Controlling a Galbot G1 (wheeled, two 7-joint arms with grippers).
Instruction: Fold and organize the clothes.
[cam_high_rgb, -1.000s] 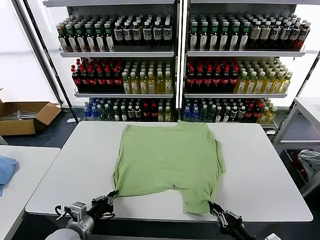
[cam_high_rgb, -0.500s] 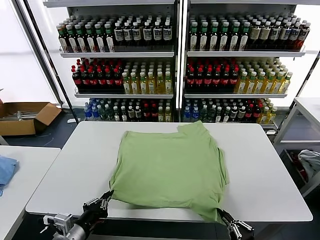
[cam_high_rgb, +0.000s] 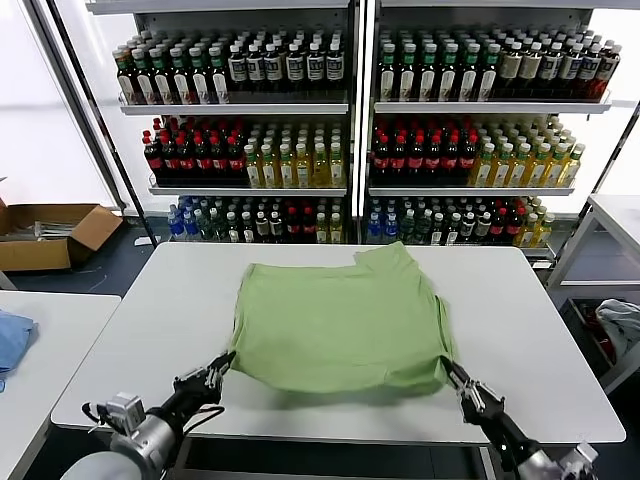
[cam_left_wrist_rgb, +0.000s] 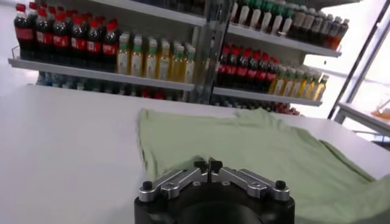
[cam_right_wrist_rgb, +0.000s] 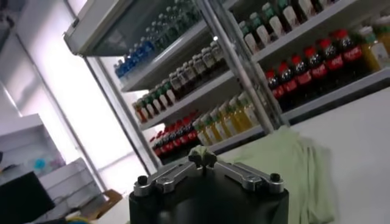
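Garment position: The shirt (cam_high_rgb: 340, 325) lies spread on the white table (cam_high_rgb: 560, 340), roughly centred, collar end toward the right, hem toward the left.
Key relation: The shirt's body extends away from both grippers toward the far side; its long axis runs left to right, so any fold you make from here carries the near side away from you, over the body.
Left gripper (cam_high_rgb: 218, 370): Fingers pressed together on the near left corner of the hem; the corner is lifted well clear of the tabletop.
Right gripper (cam_high_rgb: 455, 377): Fingers pinched on the near right corner by the sleeve; that edge looks lifted, with a shadow under the near side between the two grips.
Arm proximity: Each arm is at its own corner; neither is nearer the shirt than the other.
Wrist check: In the left wrist view the closed fingers (cam_left_wrist_rgb: 201, 165) meet at the green cloth; the right wrist view shows the same.
Surroundings: Shelves of bottles (cam_high_rgb: 300, 160) stand beyond the far edge, well apart. A blue cloth (cam_high_rgb: 12, 340) lies on a separate table at far left. A cardboard box (cam_high_rgb: 50, 232) sits on the floor at left.
Obstructions: Nothing lies on the shirt or between the hem and collar.
Risk, in my judgement: The right sleeve is bunched and may fold unevenly.
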